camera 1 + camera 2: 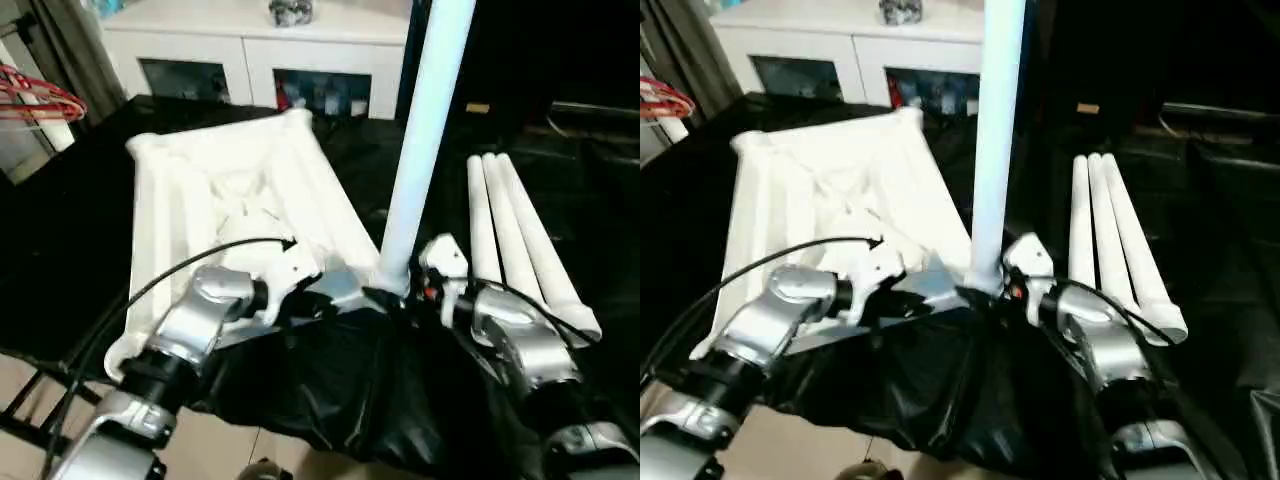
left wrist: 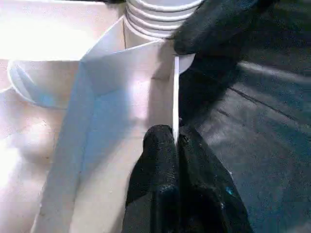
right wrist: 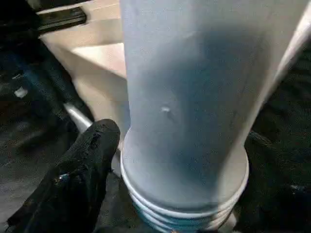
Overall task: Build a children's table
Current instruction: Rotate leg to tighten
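The children's table top [image 1: 230,190] lies upside down on a black cloth, ribbed underside up. One white leg [image 1: 425,120] stands upright in its near right corner socket, its ringed base [image 3: 184,204] seated there. My left gripper [image 2: 175,138] is shut on the thin side wall [image 2: 176,97] of the top, just beside that corner. My right gripper [image 3: 184,145] is closed on the leg's base, with a black finger [image 3: 82,170] on either side. Three more legs [image 1: 520,240] lie side by side on the cloth to the right.
The black cloth [image 1: 330,380] covers the work surface and hangs over its near edge. A white cabinet [image 1: 260,50] with glass doors stands behind the table top. Red wire hangers [image 1: 35,100] show at the far left.
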Controlling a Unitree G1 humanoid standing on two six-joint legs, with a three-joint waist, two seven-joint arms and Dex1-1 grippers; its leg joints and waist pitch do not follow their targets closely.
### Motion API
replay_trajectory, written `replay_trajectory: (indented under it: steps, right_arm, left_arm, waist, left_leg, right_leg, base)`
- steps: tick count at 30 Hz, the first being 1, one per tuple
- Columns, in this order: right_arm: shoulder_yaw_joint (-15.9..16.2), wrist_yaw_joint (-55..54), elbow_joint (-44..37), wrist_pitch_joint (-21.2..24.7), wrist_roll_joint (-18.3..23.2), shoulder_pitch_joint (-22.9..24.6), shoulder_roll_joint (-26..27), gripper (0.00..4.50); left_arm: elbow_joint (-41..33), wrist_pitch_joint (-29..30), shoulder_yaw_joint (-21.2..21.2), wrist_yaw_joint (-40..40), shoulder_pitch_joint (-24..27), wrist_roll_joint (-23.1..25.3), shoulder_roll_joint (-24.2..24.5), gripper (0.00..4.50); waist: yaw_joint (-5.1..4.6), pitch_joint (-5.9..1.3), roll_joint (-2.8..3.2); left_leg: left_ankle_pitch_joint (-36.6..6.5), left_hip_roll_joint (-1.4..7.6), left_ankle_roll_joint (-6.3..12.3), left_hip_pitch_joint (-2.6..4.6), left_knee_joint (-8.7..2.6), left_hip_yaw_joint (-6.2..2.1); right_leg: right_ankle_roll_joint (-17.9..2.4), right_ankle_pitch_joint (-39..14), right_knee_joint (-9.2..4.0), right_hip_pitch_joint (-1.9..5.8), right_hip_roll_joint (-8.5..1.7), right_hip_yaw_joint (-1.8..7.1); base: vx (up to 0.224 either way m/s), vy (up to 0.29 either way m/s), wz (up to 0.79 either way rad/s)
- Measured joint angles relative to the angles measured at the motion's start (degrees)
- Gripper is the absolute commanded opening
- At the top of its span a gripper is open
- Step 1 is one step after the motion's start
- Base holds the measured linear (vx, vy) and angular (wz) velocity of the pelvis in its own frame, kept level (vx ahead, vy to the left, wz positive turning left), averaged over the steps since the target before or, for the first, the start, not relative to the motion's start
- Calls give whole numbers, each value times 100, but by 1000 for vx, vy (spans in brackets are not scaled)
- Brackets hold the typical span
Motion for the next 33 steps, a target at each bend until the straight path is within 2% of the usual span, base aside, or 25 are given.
replay_trajectory:
  steps: [2,5,7,9,12,20,23,29,33]
  right_arm:
    - [21,171,-156,105,42,73,-64,364]
    - [41,407,-351,238,90,162,-122,329]
    - [53,508,-464,367,91,181,-165,326]
    - [88,606,-508,423,96,182,-208,296]
    - [108,615,-542,479,106,183,-227,276]
    - [62,522,-661,584,94,264,-204,272]
    - [-63,0,-577,595,1,244,-8,272]
    - [-454,-2272,514,323,-374,-383,887,270]
    - [-565,-3303,962,148,-469,-659,1278,270]
  left_arm:
    - [85,-58,-15,-162,-50,-23,52,0]
    - [215,-186,-25,-427,-110,-41,164,0]
    - [312,-264,-50,-578,-160,-70,224,0]
    - [369,-362,-62,-667,-170,-78,270,0]
    - [443,-447,-65,-710,-194,-83,296,0]
    - [513,-535,-66,-660,-210,-68,231,0]
    - [558,-526,-6,-264,-211,10,93,0]
    - [569,8,215,1185,-266,265,-582,0]
    - [523,242,238,1724,-293,388,-824,0]
  waist:
    - [35,0,1]
    - [67,0,1]
    - [82,0,1]
    - [87,0,1]
    - [90,0,1]
    - [122,0,1]
    - [96,-1,-1]
    - [-122,-1,1]
    - [-141,-7,10]
  left_leg:
    - [0,0,0,-2,0,0]
    - [0,0,0,-3,1,0]
    - [0,0,1,-5,2,0]
    - [0,0,1,-5,3,0]
    - [0,0,0,-4,3,0]
    - [0,0,0,-2,4,0]
    - [0,0,0,7,4,1]
    - [1,-1,-3,18,3,1]
    - [1,-2,-3,20,-9,1]
  right_leg:
    - [0,0,0,0,0,0]
    - [0,0,-2,0,0,-1]
    - [0,0,-1,0,-2,-1]
    - [0,0,-2,0,-2,-1]
    - [0,0,-1,0,-2,-1]
    - [0,0,0,2,-3,-1]
    - [-3,4,7,6,-4,0]
    - [3,14,4,6,-6,0]
    - [5,17,5,3,-5,-1]
  base:
    - [0,0,0]
    - [0,0,0]
    - [0,0,0]
    - [0,0,0]
    - [0,0,0]
    - [0,0,0]
    - [0,0,0]
    - [0,0,0]
    - [0,0,0]
